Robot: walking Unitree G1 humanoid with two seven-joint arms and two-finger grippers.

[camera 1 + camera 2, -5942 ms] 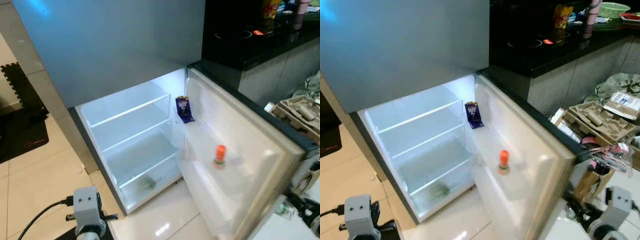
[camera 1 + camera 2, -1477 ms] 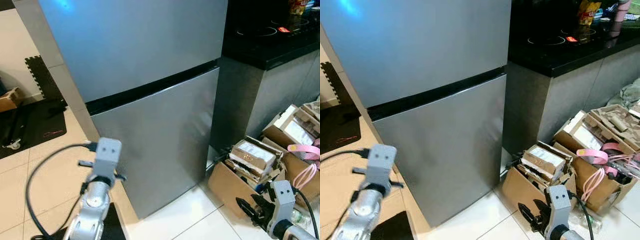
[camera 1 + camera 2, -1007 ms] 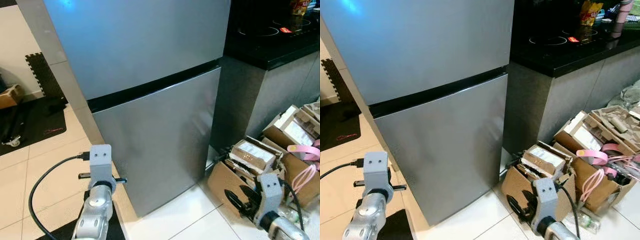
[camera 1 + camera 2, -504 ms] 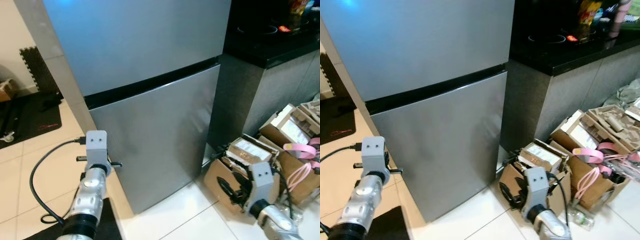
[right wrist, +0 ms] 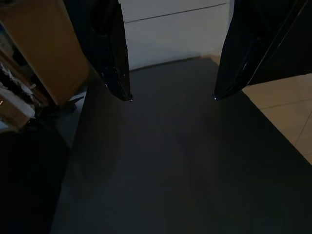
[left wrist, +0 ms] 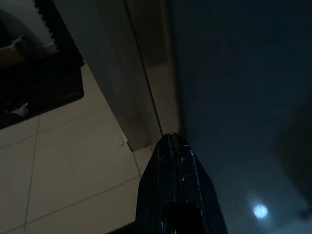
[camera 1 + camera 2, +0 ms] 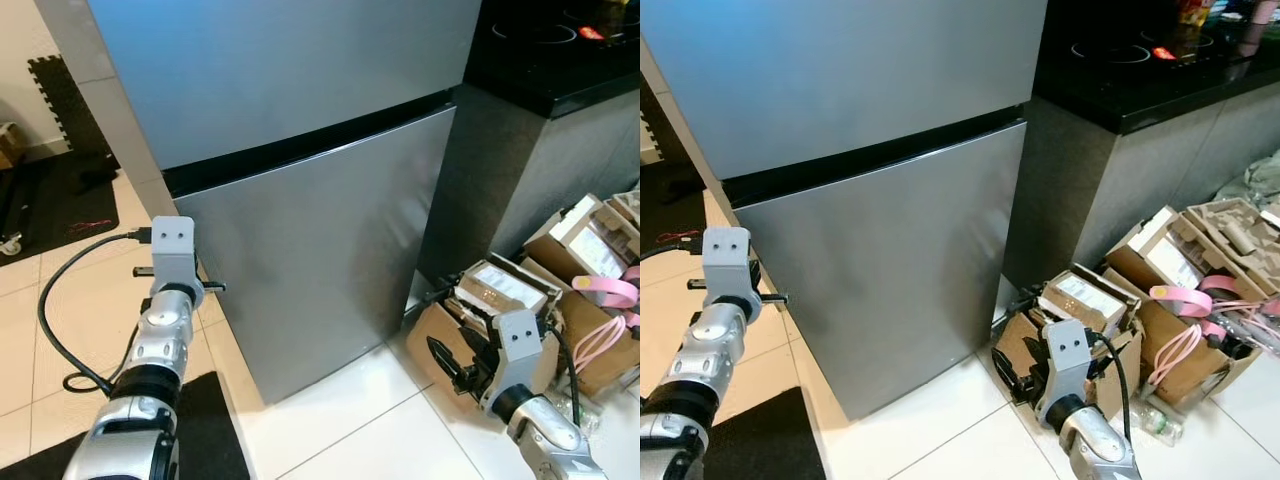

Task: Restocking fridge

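The silver fridge stands shut, its lower door (image 7: 320, 240) under the upper door (image 7: 280, 70), with a black gap between them. My left arm's wrist block (image 7: 172, 250) is raised by the fridge's left edge. In the left wrist view the left gripper (image 6: 170, 139) is shut, empty, and points along the fridge's side wall. My right gripper (image 7: 447, 362) hangs low at the right, close to the fridge's bottom right corner. In the right wrist view it (image 5: 170, 97) is open, holds nothing, and faces a dark surface.
Open cardboard boxes (image 7: 505, 300) with a pink cable (image 7: 612, 290) crowd the floor on the right, below a black counter with a hob (image 7: 1140, 70). A plastic bottle (image 7: 1157, 424) lies near them. Black mats (image 7: 50, 205) cover the floor on the left, and a black cable (image 7: 48, 330) trails from my left arm.
The fridge door that stood open several seconds ago is shut. Over the last second my left arm rose beside the fridge's left edge and the right gripper drifted left; the camera shifted.
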